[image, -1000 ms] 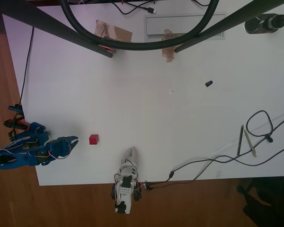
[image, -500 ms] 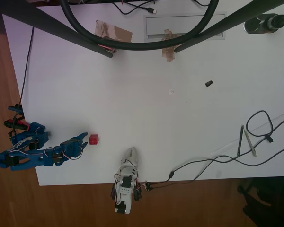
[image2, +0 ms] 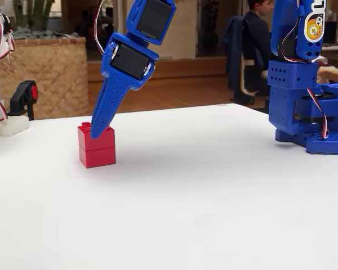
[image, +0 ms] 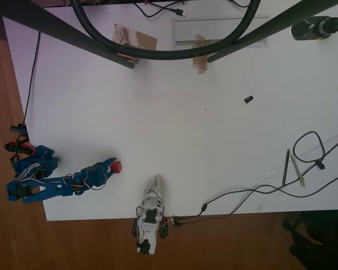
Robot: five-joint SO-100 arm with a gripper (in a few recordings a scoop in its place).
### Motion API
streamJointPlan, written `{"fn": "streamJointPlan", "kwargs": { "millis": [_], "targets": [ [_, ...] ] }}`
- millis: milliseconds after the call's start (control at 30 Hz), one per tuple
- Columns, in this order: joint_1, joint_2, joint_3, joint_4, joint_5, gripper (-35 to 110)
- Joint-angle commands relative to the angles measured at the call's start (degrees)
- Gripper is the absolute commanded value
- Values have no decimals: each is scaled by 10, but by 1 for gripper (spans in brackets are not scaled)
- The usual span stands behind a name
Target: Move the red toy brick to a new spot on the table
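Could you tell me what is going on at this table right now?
A blue robot arm is reaching for the red toy brick, which sits on the white table near its lower left corner in the overhead view. The gripper has its tip right at the brick, and in the fixed view a blue finger leans over the brick's top. The brick rests flat on the table, not lifted. Whether the fingers have closed on it cannot be told.

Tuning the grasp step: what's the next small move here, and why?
Probably close the gripper: its blue tip sits at the red toy brick, which rests flat on the table, not lifted. Whether the fingers straddle it is unclear.
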Motion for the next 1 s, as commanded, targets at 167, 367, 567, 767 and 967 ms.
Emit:
{"fn": "streamJointPlan", "kwargs": {
  "millis": [167, 367, 567, 767, 967],
  "targets": [
    [5, 1, 8, -43, -10, 19],
    [6, 48, 27, -17, -63, 20],
    [32, 99, -3, 32, -127, 23],
    [60, 102, -11, 2, -167, 26],
    [70, 90, -6, -54, -200, 28]
  ]
}}
